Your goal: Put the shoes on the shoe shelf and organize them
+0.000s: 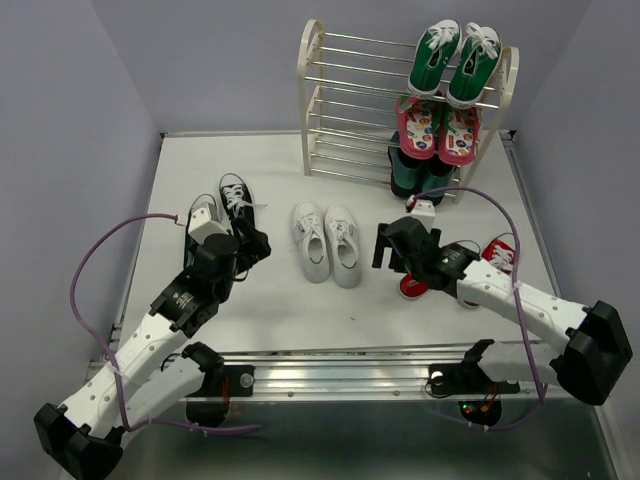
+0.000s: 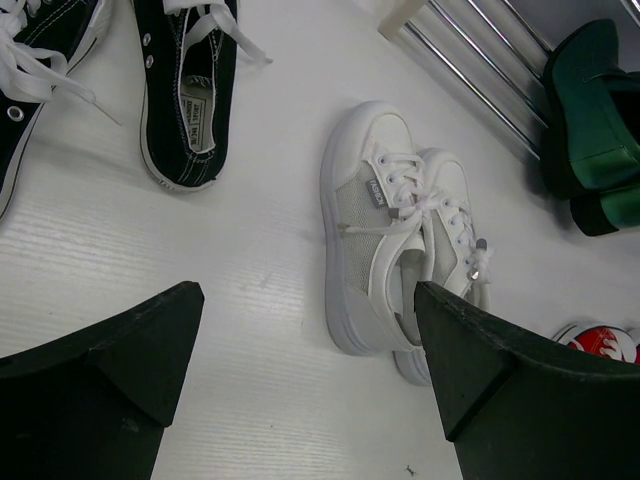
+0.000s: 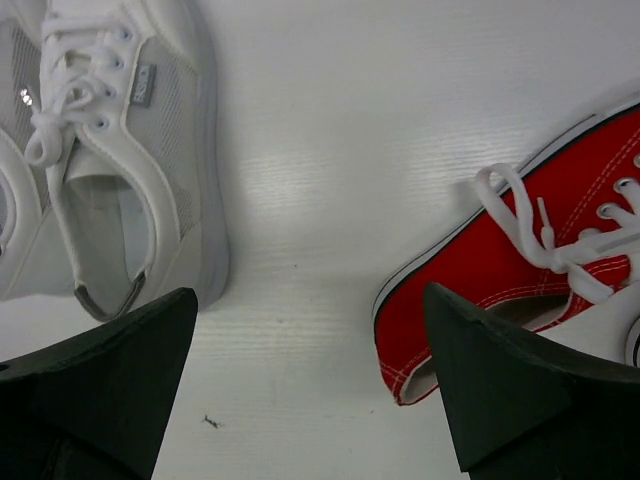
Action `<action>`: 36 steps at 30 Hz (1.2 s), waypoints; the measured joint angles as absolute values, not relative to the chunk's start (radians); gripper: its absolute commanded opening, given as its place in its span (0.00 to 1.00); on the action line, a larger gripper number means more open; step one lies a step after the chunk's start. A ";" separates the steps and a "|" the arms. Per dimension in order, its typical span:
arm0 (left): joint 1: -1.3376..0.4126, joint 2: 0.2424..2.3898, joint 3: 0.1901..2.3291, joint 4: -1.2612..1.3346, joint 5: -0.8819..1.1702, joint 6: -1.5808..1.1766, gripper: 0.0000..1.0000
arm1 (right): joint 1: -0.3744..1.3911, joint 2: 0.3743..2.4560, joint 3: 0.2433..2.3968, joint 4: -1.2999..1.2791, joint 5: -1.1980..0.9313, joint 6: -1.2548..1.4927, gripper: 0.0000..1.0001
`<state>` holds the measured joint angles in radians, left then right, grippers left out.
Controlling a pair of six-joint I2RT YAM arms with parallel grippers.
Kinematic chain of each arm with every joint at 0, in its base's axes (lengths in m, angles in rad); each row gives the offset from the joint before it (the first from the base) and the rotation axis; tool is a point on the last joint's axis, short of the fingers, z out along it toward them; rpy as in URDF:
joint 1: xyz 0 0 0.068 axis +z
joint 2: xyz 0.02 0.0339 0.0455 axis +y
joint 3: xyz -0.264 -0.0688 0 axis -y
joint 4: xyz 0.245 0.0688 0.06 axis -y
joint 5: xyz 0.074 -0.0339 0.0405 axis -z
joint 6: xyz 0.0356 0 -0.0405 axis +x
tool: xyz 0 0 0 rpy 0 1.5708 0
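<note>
Overhead, top view shows the shoe shelf [image 1: 306, 90]; left gripper [image 2: 308, 295], spread, empty, sees black sneakers [image 2: 185, 100]; right gripper [image 3: 310, 293], spread too, sees red sneaker [image 3: 490, 290] near white sneaker [image 3: 160, 140].

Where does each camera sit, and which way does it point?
Top external: above, behind the robot, looking down at the shoe shelf; left arm and right arm show.
Left wrist: on that wrist, looks down at black shoes and white shoes; its fingers show.
Right wrist: on that wrist, looks down at a red shoe; its fingers show.
Shared: both wrist views catch the white shoes.
</note>
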<state>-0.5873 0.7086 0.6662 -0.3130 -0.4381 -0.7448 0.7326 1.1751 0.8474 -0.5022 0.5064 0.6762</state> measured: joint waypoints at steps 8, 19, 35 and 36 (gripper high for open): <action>-0.587 0.690 0.663 -0.313 -0.436 -0.750 0.99 | 0.940 1.309 0.937 -0.475 0.462 0.603 1.00; -0.588 0.685 0.640 -0.312 -0.425 -0.749 0.99 | 0.957 1.490 0.973 -0.399 0.451 0.591 1.00; -0.587 0.685 0.633 -0.308 -0.418 -0.749 0.99 | 0.957 1.631 1.017 -0.299 0.554 0.642 0.35; -0.588 0.685 0.632 -0.306 -0.418 -0.749 0.99 | 0.958 1.631 1.015 -0.290 0.556 0.646 0.29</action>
